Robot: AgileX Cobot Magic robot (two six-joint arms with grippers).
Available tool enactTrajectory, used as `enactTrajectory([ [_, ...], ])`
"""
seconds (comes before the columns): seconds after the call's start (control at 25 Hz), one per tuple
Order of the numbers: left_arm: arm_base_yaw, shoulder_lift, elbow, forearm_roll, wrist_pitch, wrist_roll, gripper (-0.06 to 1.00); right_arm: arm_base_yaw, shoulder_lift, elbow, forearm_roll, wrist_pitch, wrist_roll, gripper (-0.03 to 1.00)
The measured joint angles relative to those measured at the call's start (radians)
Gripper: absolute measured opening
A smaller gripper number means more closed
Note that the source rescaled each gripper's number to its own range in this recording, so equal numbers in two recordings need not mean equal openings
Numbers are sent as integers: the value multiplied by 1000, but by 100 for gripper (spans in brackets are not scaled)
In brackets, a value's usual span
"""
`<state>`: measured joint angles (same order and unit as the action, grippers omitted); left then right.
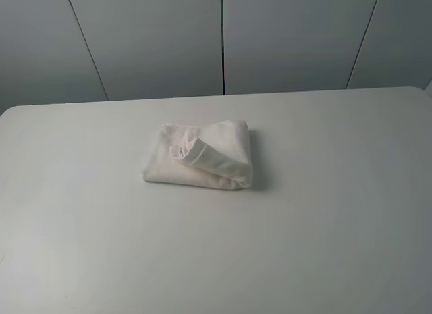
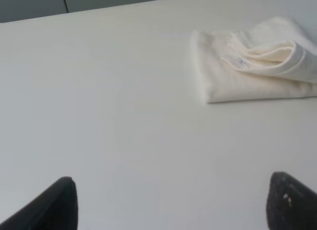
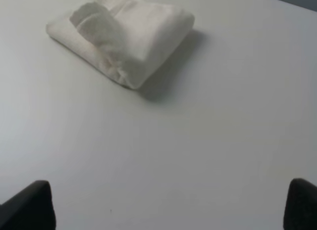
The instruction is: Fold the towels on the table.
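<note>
A white terry-cloth towel (image 1: 201,156) lies in a thick folded bundle near the middle of the white table (image 1: 337,213). Its top layer is turned back, and a small label shows at the fold. The towel also shows in the left wrist view (image 2: 252,64) and in the right wrist view (image 3: 124,34). Neither arm shows in the exterior high view. My left gripper (image 2: 171,205) is open and empty, well short of the towel. My right gripper (image 3: 171,205) is open and empty, also well away from the towel.
A grey panelled wall (image 1: 216,37) stands behind the table's far edge. The table's rounded far corners show at left and right.
</note>
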<state>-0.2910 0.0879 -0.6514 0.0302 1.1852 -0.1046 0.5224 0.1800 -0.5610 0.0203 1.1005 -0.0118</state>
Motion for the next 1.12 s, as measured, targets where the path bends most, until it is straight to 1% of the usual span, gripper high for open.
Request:
enactTrajectory([
  [0.12,0,-37,49,-30,0,0,98,0,-25,28,20,-14,-4,100],
  [0.24,0,-59,99,-30,-20,0,98,0,-32,40,30,-14,-18,100],
  [0.44,0,-70,132,-30,-84,2,98,0,-32,44,68,-14,-62,100],
  [0.56,0,-70,136,-30,-97,2,98,0,-32,48,95,-7,-92,100],
  [0.72,0,-70,136,-30,-97,4,98,0,-32,48,99,-5,-103,100],
  [0.88,0,-70,136,-30,-97,80,98,0,-32,48,99,-5,-111,100],
  [1.0,0,-70,138,-30,-97,105,98,0,-34,48,99,-5,-111,100],
  [1.12,8,-73,140,-30,-97,105,99,-8,-82,48,99,-5,-109,100],
])
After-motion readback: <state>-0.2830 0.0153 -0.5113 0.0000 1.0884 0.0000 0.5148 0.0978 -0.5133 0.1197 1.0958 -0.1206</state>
